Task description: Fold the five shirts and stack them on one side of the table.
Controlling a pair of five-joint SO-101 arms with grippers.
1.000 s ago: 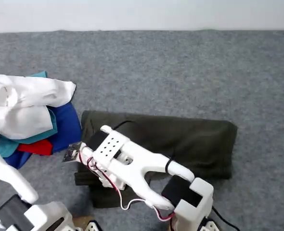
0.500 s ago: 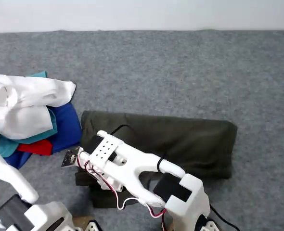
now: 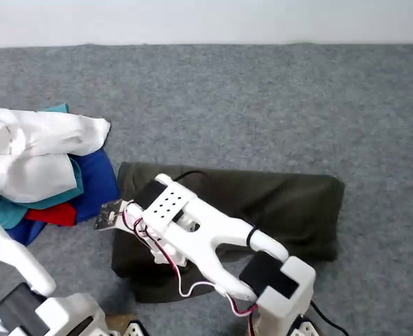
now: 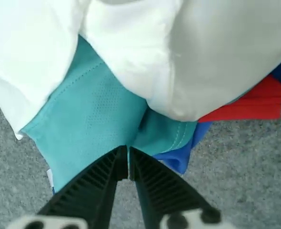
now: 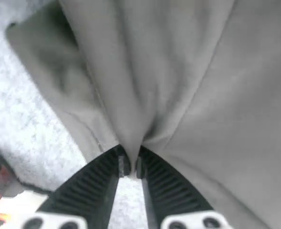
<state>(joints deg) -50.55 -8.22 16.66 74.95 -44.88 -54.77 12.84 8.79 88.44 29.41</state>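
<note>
Right claw [image 5: 130, 164] — clenched on a fold of the olive shirt [image 3: 283, 203] at its left end, long axis running rightward; left claw [image 4: 128, 160] shut empty over the teal shirt [image 4: 93, 119] — pile [image 3: 94, 185] just left.

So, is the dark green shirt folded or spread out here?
Partly folded: the dark green shirt lies as a long band on the table, right pincer shut on a ridge of it.
</note>
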